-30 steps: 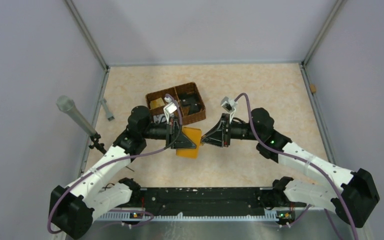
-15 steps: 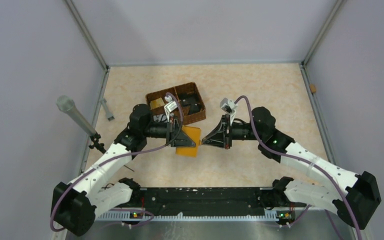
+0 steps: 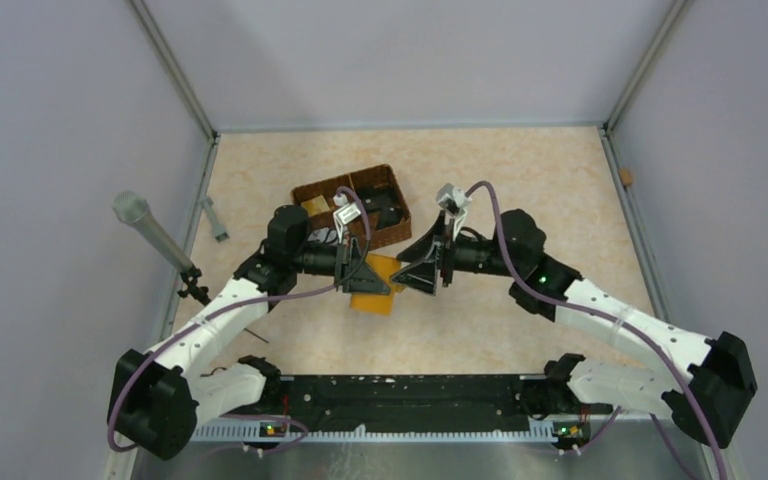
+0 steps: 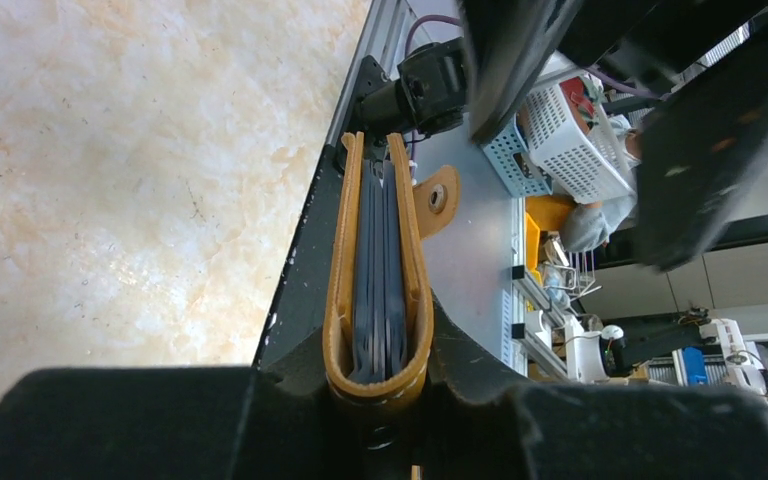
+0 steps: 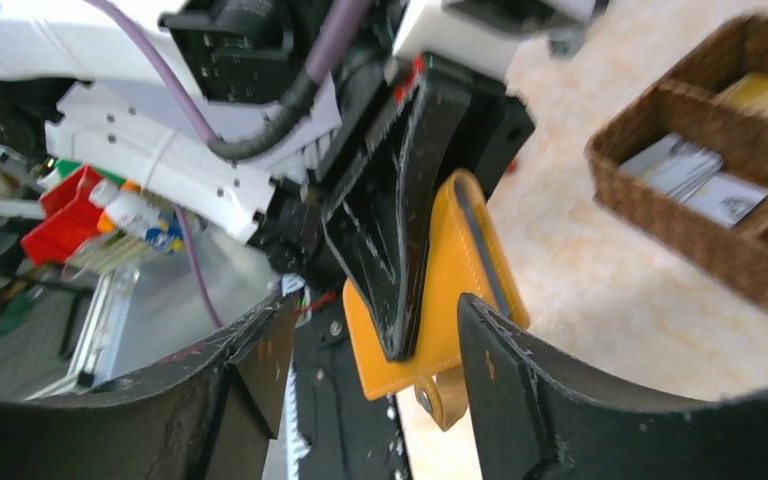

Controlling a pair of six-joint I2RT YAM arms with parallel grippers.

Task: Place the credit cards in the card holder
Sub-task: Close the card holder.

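L gripper: fingers clamped on card holder at its fold, over table centre, just near-side of basket. R gripper: fingers apart, empty, at holder's free end. Credit cards lie in basket. Rec.: hold L clamp firm; R takes one card, presents it edge-on to slot.

1 card holder, 1 basket, 1 grey pole
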